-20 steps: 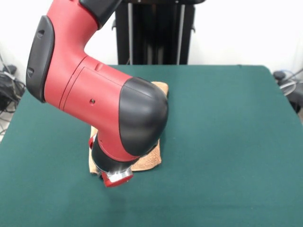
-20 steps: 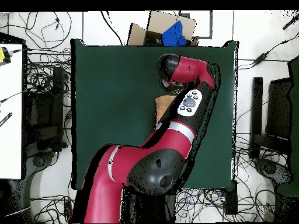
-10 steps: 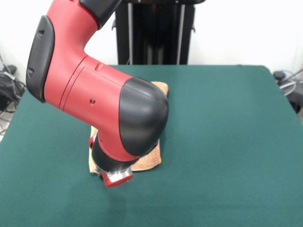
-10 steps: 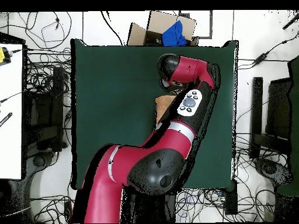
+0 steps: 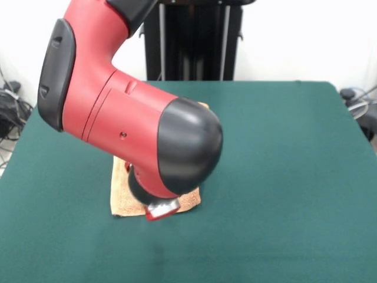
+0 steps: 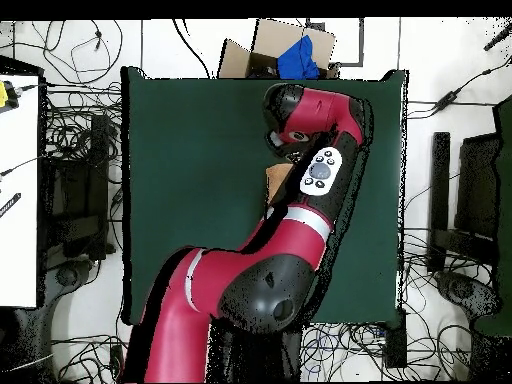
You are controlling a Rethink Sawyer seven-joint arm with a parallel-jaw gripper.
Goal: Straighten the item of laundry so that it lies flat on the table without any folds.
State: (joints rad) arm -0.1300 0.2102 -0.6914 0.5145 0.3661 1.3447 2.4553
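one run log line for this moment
arm: low over towel, hiding most of it | towel: on table, near edge showing | gripper: at towel's near edge, state unclear | flat: cannot tell

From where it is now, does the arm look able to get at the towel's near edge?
Probably yes. The arm's wrist end sits right over the towel at its near edge, and the table around it holds nothing else. The arm hides its gripper's state.
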